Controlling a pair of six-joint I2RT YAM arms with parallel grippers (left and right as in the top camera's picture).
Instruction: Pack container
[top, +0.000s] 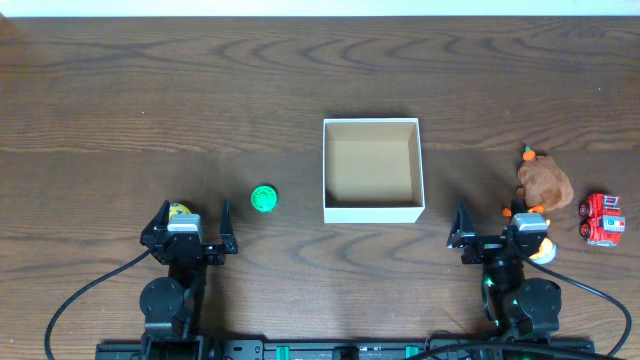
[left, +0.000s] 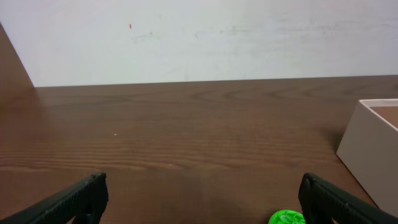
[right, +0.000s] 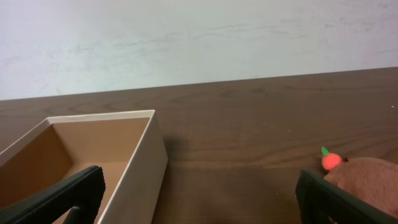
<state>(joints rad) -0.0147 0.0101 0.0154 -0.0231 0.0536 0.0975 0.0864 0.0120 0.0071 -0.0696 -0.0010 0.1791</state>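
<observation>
The container (top: 372, 213), a square white-walled box with a tan inside, stands open and empty at the table's middle. It also shows in the left wrist view (left: 373, 143) and the right wrist view (right: 142, 165). A green round toy (top: 263, 199) lies left of it, by my left gripper's right finger in the left wrist view (left: 286, 218). A brown plush toy (top: 545, 183) with orange bits and a red fire truck (top: 602, 219) lie at the right. The plush shows in the right wrist view (right: 367, 177). My left gripper (top: 195, 213) (left: 202, 193) and right gripper (top: 495, 222) (right: 199, 193) are open and empty, near the front edge.
A small yellow object (top: 179, 209) peeks out by my left gripper's left finger. A small orange and white object (top: 543, 250) lies beside my right gripper. The dark wooden table (top: 150, 100) ends at a white wall at the back.
</observation>
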